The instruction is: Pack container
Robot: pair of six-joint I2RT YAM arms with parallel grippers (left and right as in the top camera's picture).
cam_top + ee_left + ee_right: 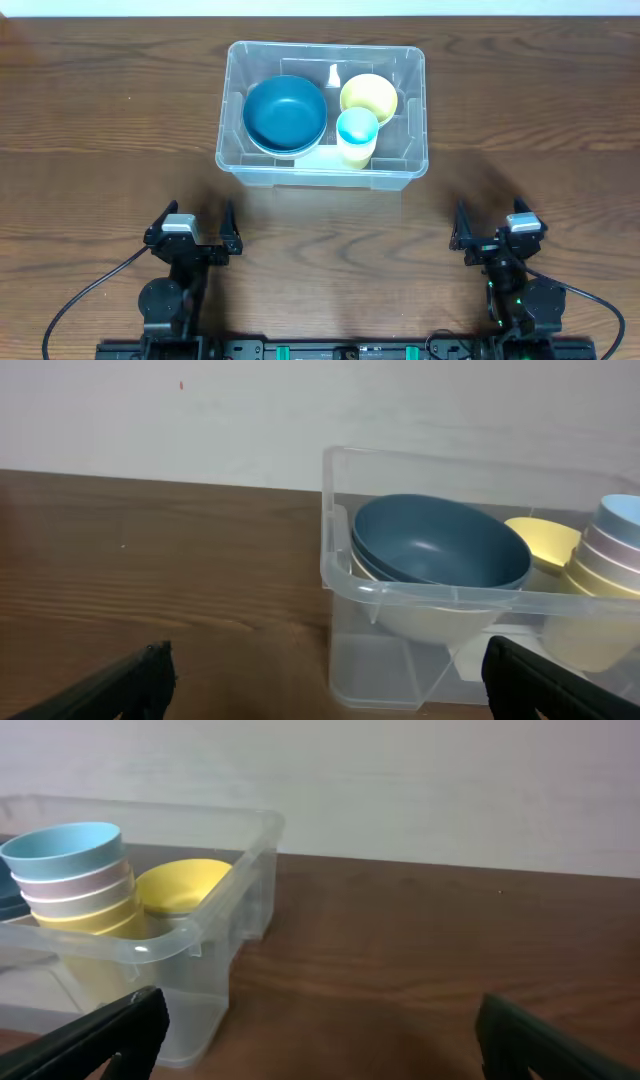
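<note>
The container (320, 178), a large clear rectangular plastic tub with rounded corners, sits at twelve o'clock from us, holding a round dark-blue bowl (285, 112) and stacked cups (357, 130); our left gripper (197, 212) and right gripper (490, 215) stand spread.

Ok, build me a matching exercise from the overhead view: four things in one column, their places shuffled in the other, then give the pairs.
Things
1. dark blue bowl
2. yellow bowl
3. stack of cups, light blue on top
4. left gripper

Places
A. right side of the container, far corner
B. near side of the table, outside the container
C. left half of the container
D. right side of the container, nearer the arms

Pairs: 1-C, 2-A, 3-D, 4-B
</note>
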